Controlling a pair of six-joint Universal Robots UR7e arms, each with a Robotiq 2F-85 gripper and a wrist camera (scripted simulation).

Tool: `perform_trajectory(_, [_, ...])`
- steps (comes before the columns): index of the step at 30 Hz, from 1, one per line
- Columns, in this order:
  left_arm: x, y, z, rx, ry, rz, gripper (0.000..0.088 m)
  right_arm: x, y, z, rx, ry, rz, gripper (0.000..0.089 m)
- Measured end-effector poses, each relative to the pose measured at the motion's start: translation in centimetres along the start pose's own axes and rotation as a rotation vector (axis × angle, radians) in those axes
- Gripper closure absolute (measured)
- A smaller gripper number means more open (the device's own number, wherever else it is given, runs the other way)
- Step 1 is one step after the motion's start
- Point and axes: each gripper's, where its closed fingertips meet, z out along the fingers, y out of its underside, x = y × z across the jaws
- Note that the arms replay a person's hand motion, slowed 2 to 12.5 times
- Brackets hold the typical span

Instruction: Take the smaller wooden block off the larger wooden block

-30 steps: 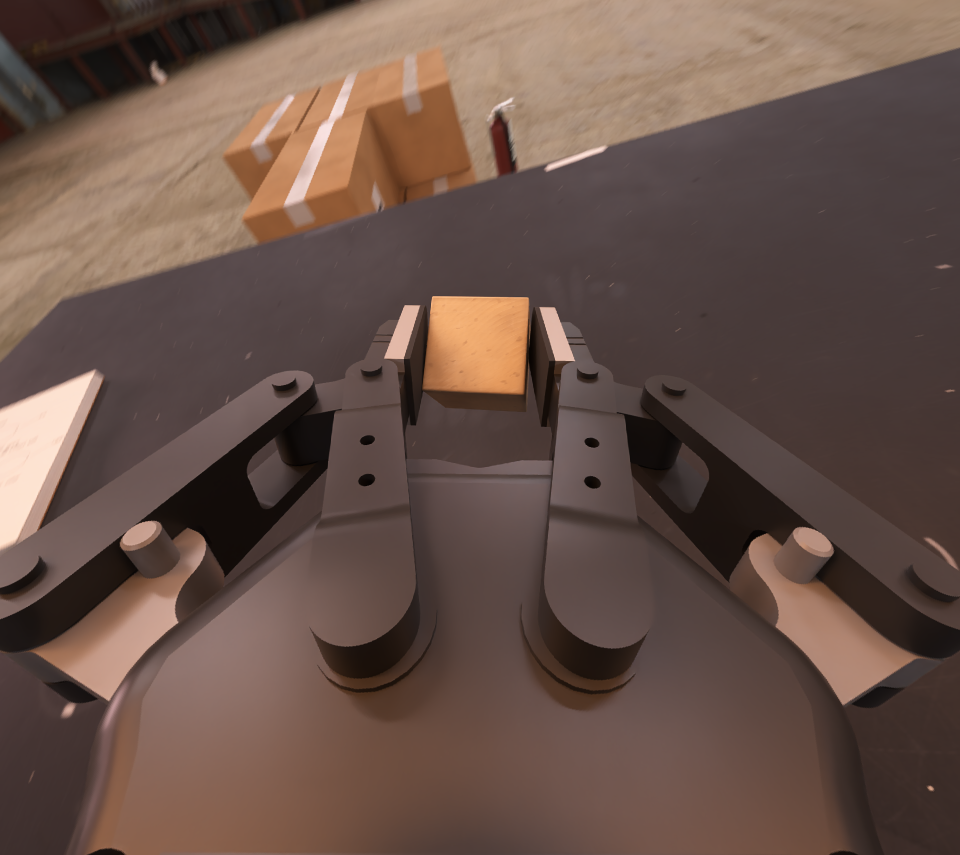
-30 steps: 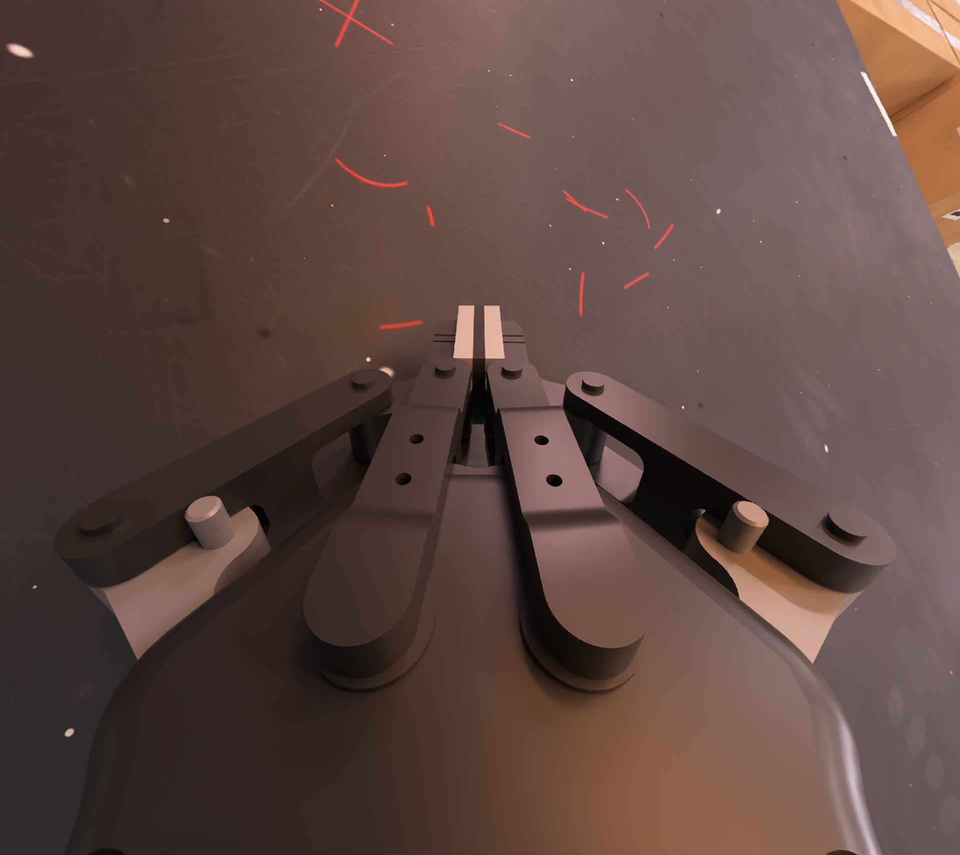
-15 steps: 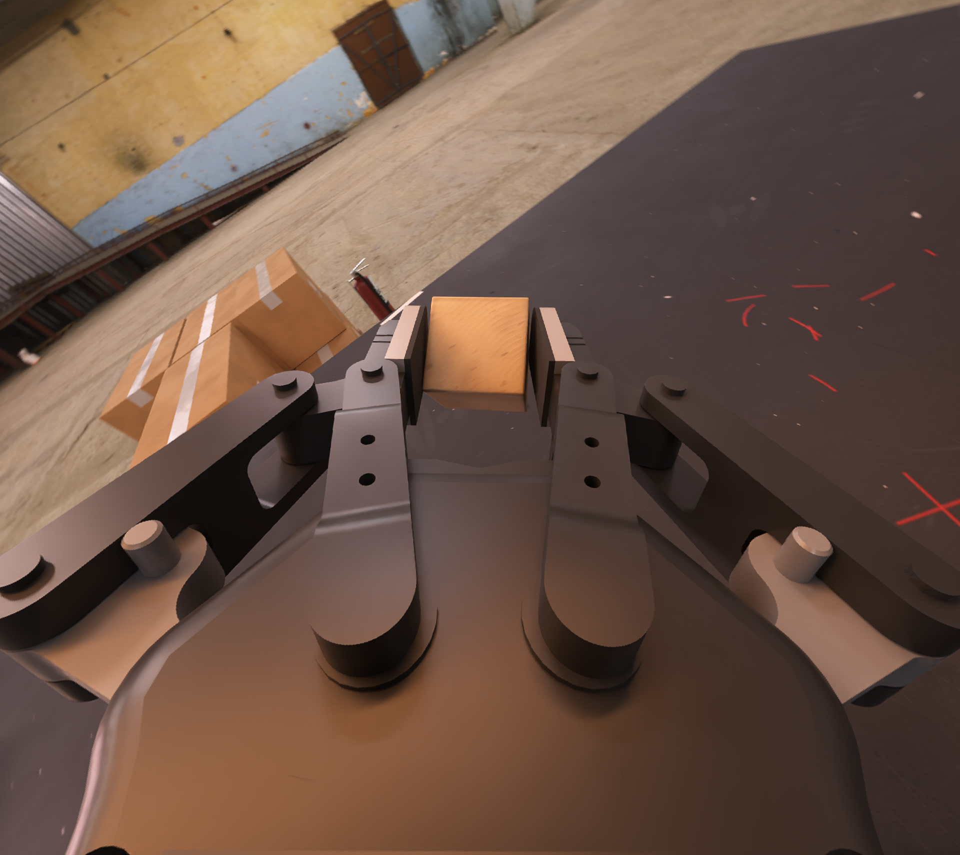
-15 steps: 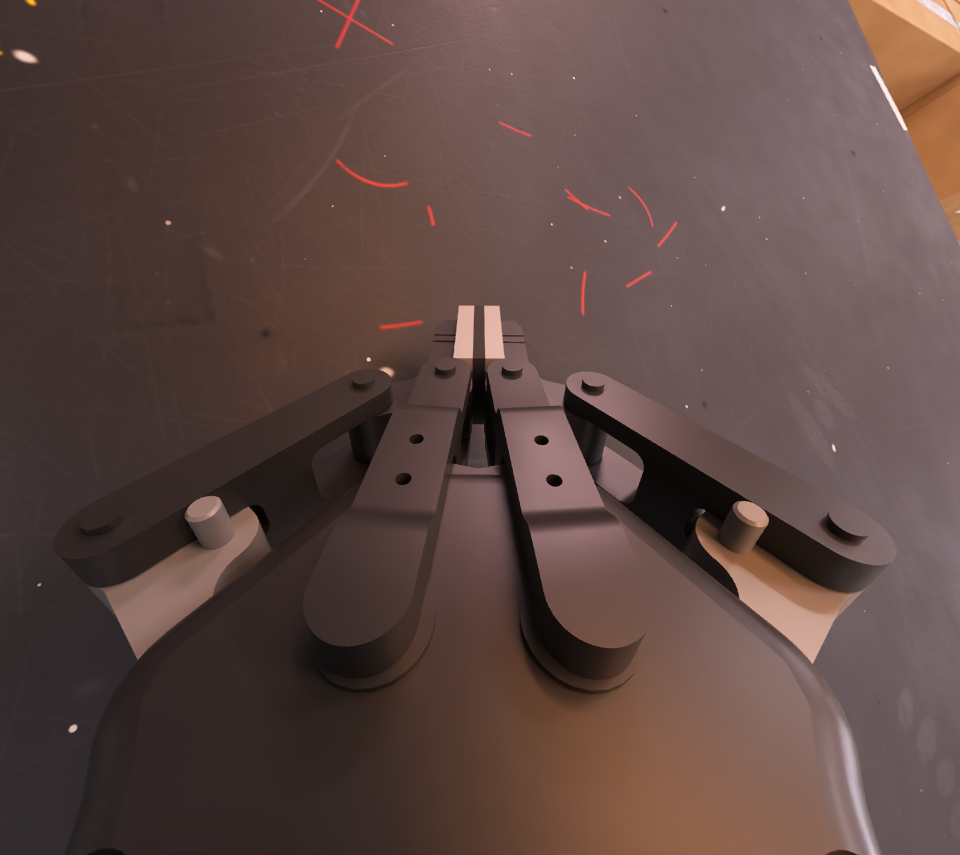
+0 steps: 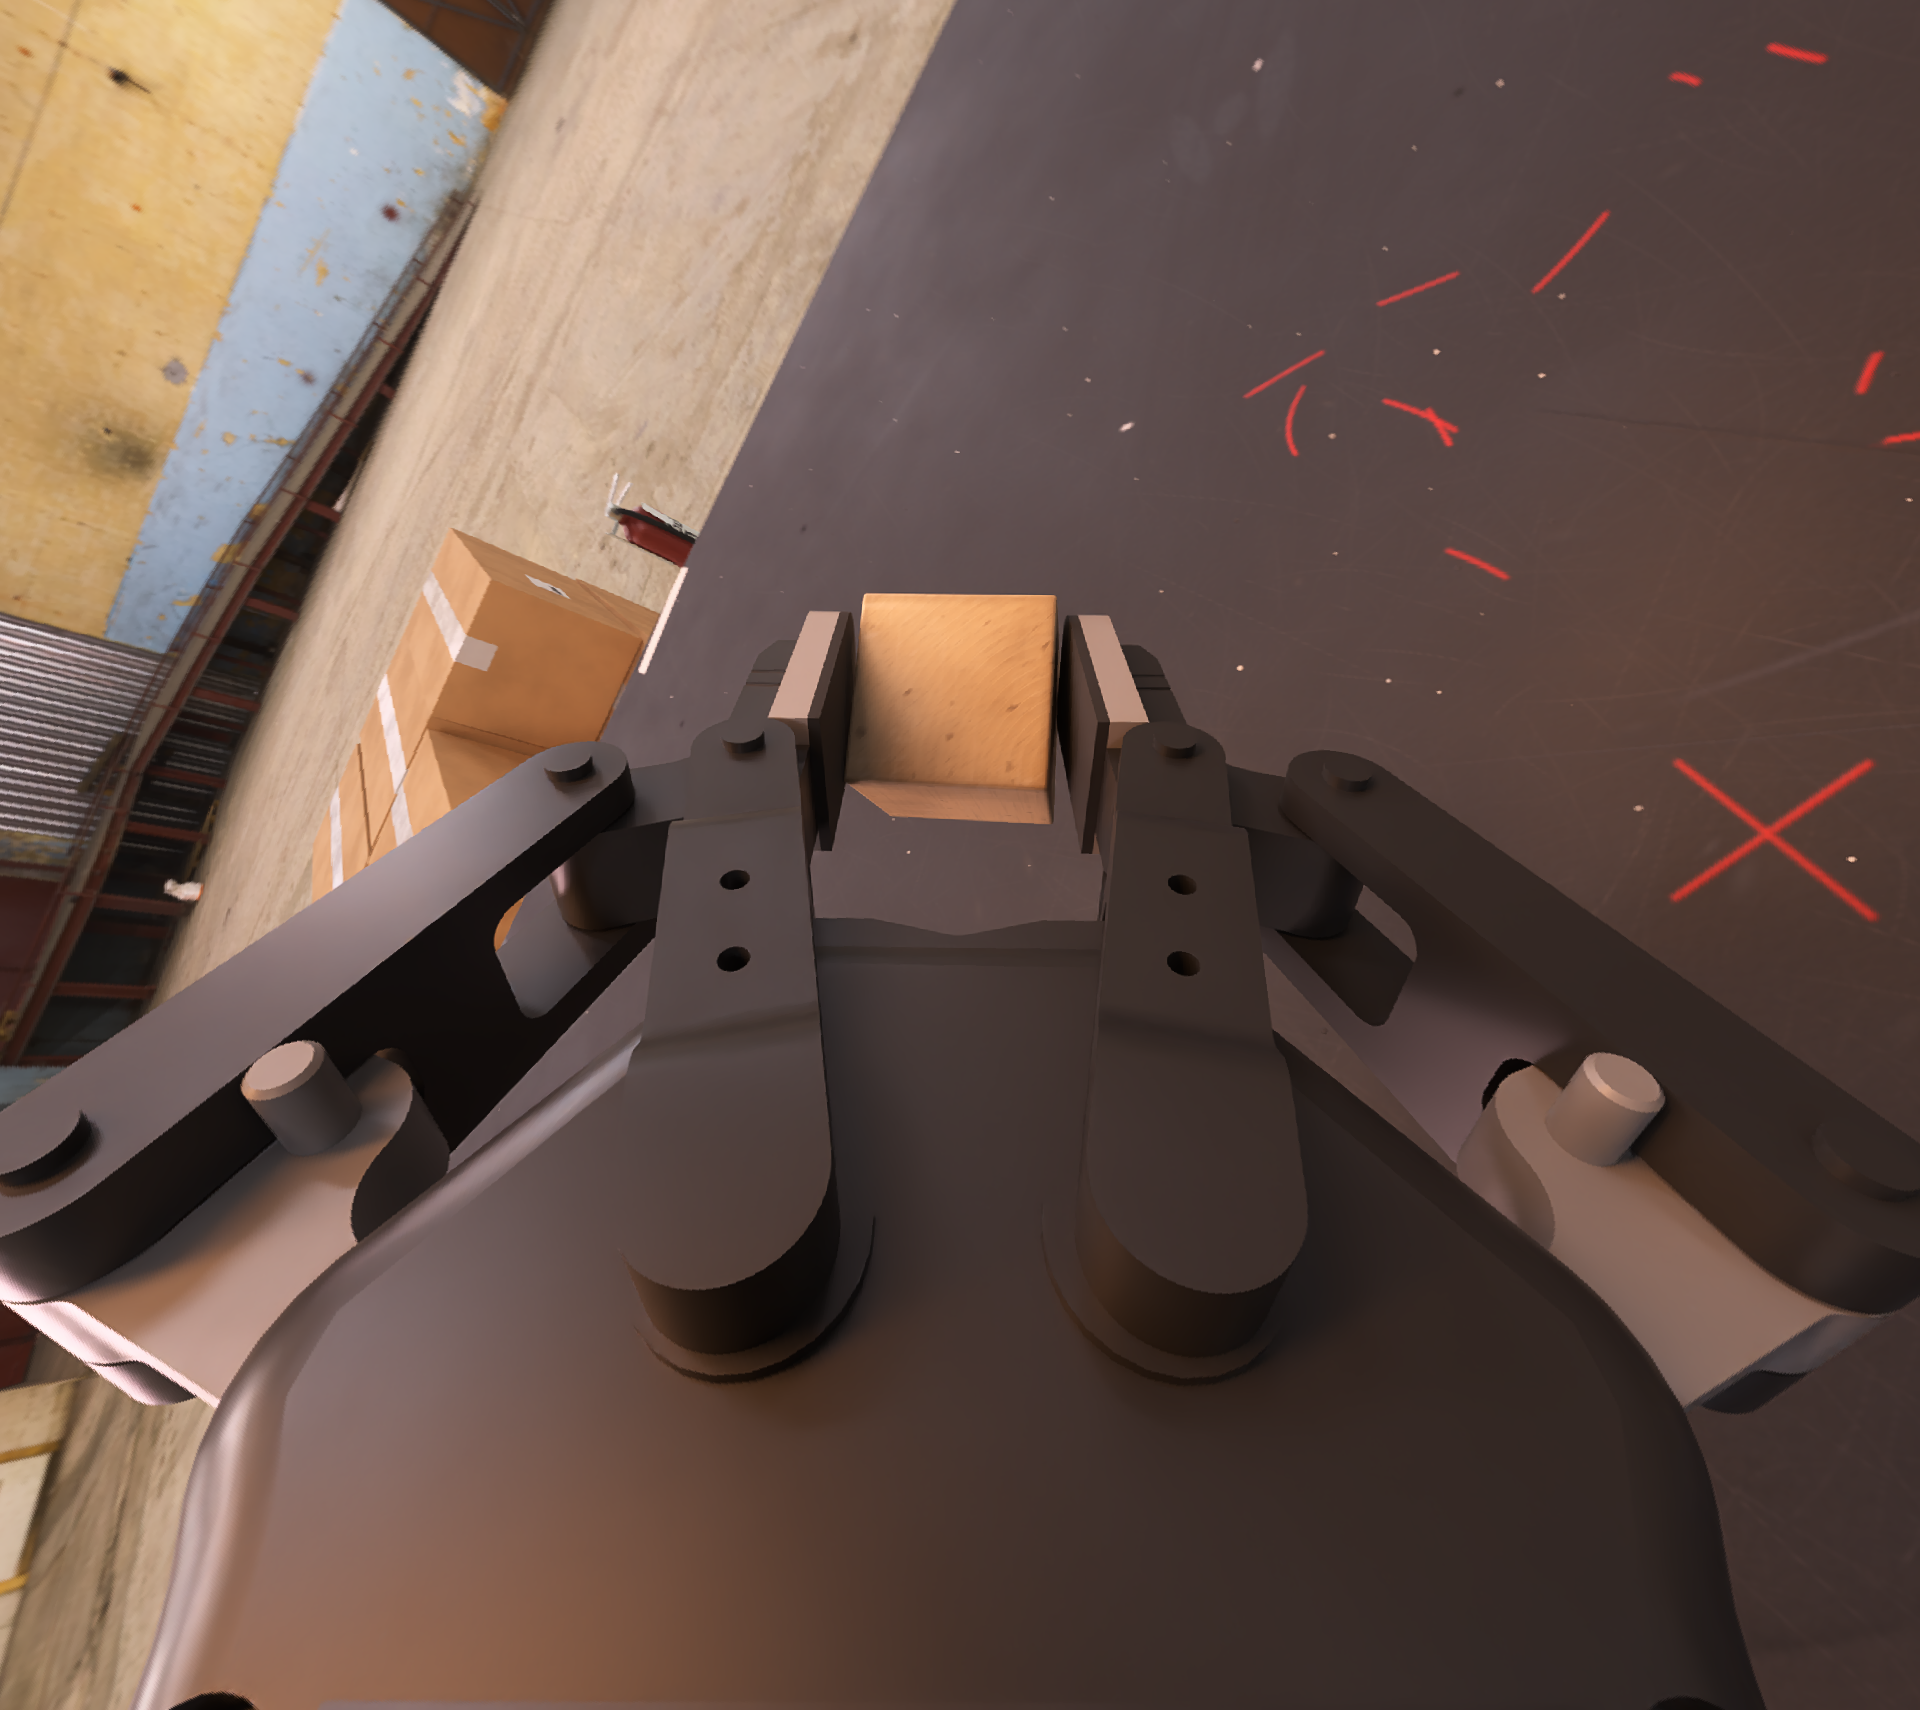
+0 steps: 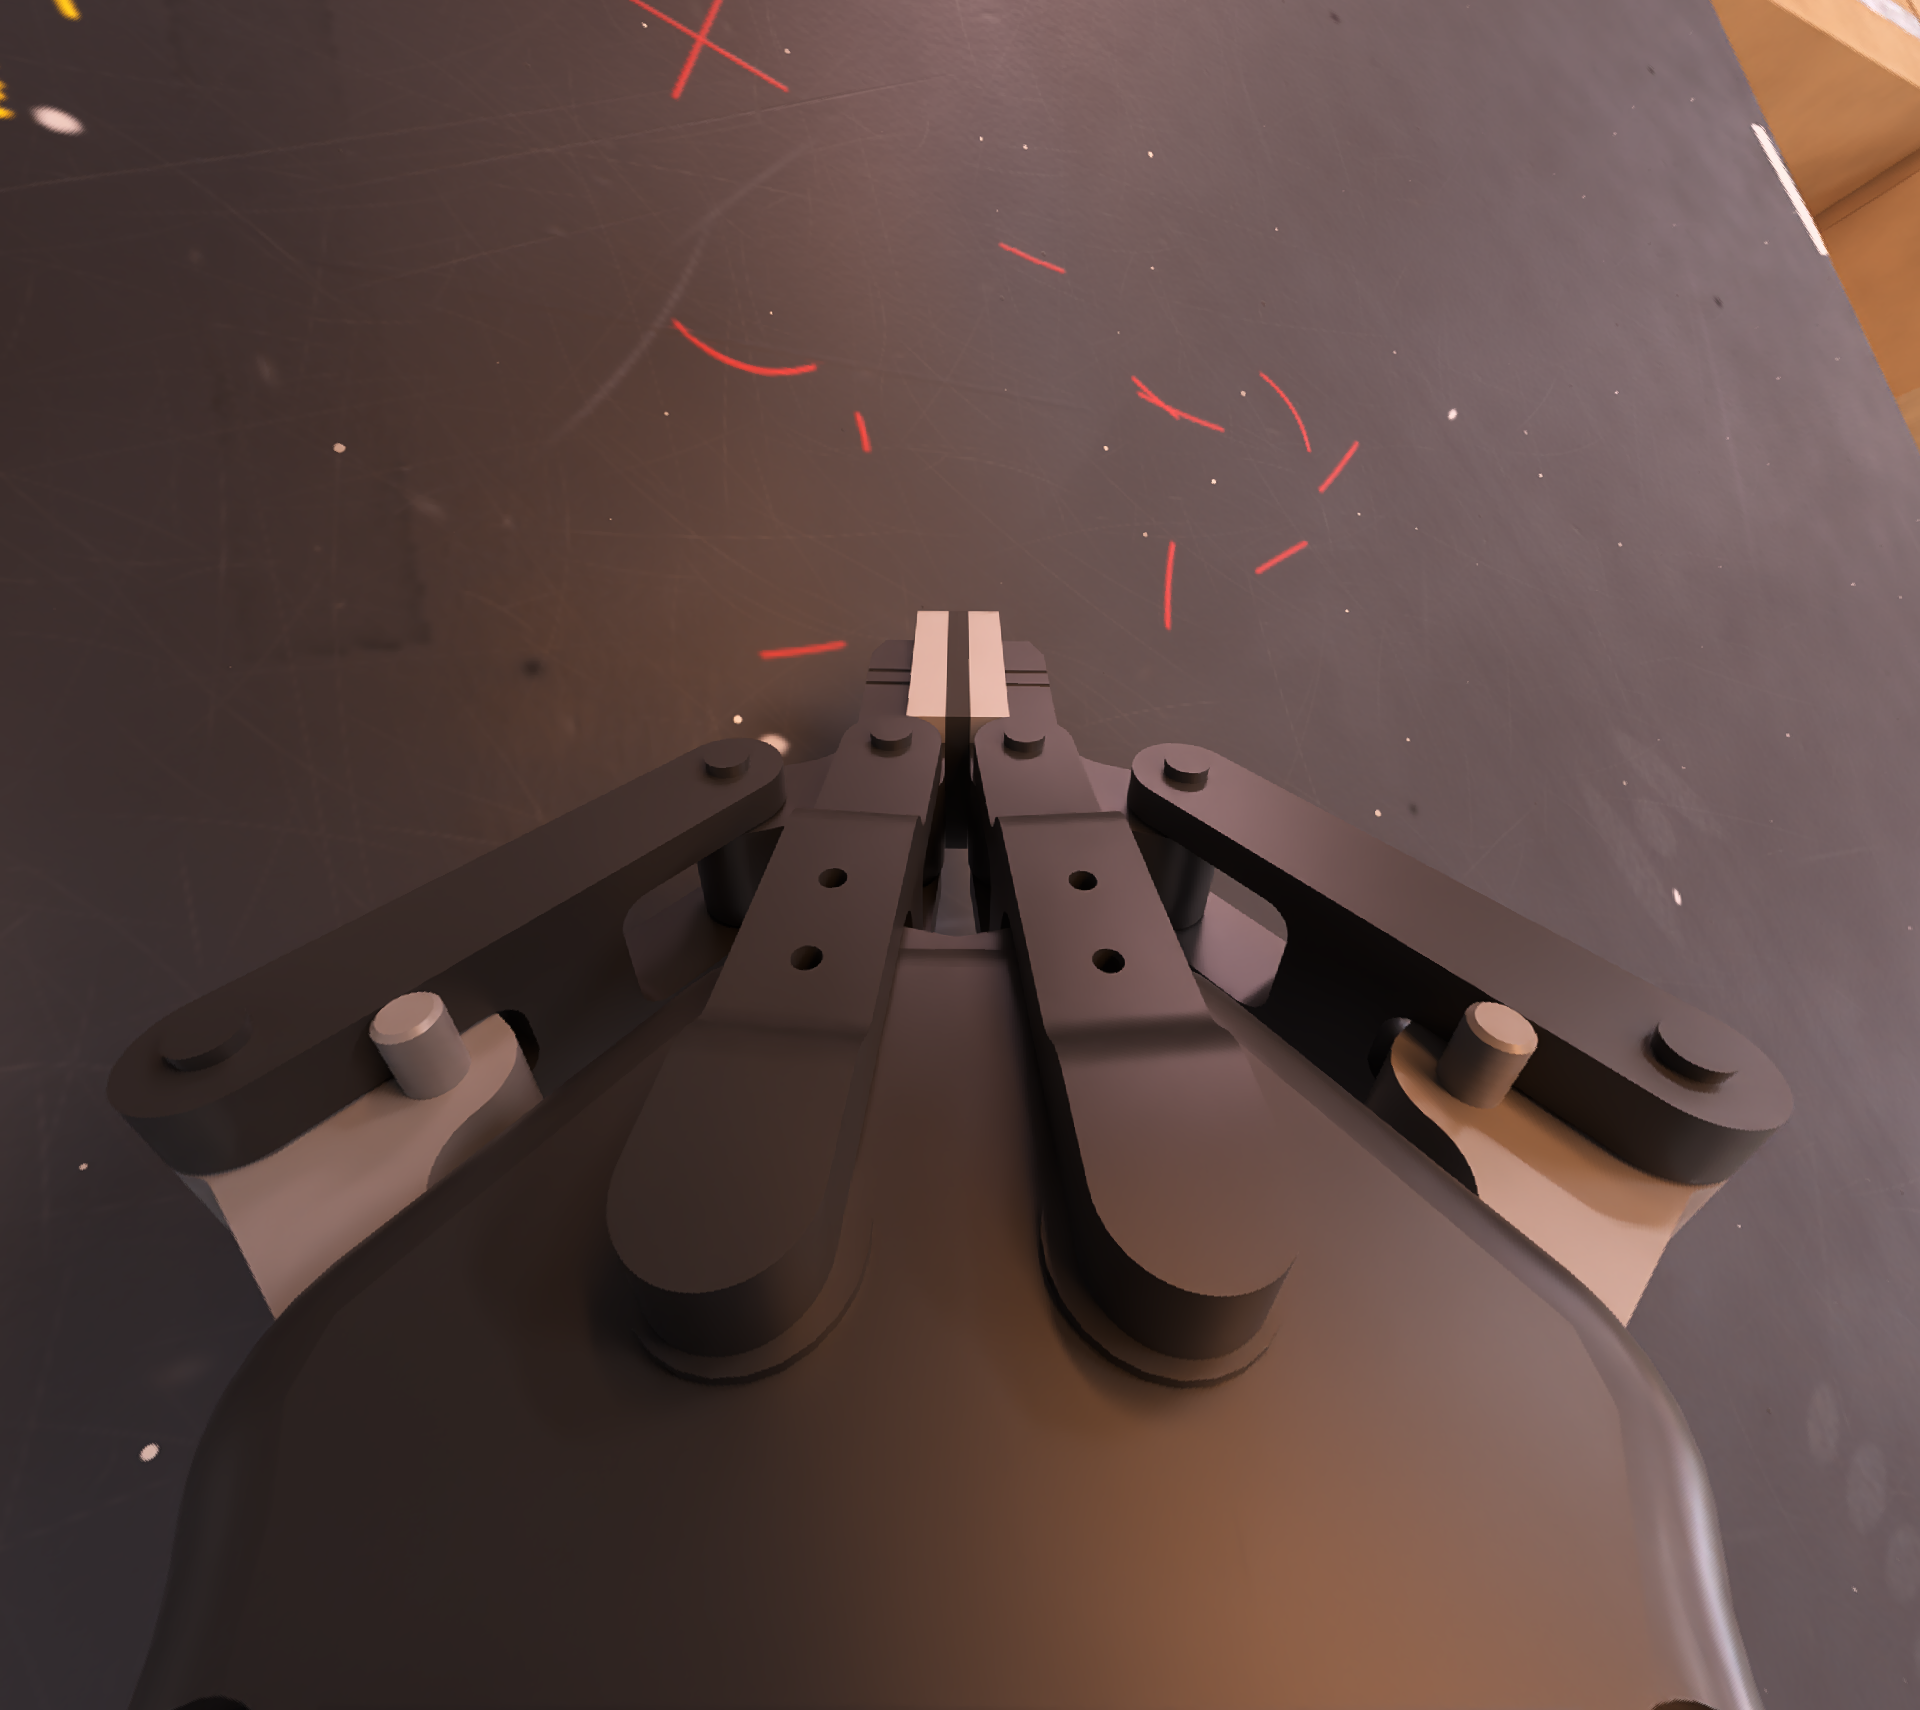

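the left gripper [image 5: 957, 704] has its jaws clamped on the smaller wooden block [image 5: 954, 696], one pad on each side, held above the dark surface [image 5: 1351, 102] near its edge, up-left of the red cross [image 5: 1772, 837]. the right gripper [image 6: 959, 663] has its jaws pressed together on nothing, below that cross [image 6: 698, 39].

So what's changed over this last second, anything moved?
The left pincer swung round, carrying the small tan wooden cube: the stacked brown cardboard boxes slid to its left and red marks on the dark tabletop came into view. Its grip on the cube stayed the same. The right pincer stayed shut, empty and barely moved.
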Motion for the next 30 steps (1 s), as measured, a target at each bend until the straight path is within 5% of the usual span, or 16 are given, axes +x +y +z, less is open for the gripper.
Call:
perform_trajectory(16, [6.8, -2.0, 3.3, -0.092, 0.202, 0.147, 0.0527, 0.0, 0.0, 0.0, 0.001, 0.002, -0.005, 0.0893])
perform_trajectory(30, [8.8, 0.1, 5.4, -0.238, 0.276, 0.080, 0.0528, 0.0, 0.0, 0.0, 0.002, 0.008, -0.011, 0.0893])
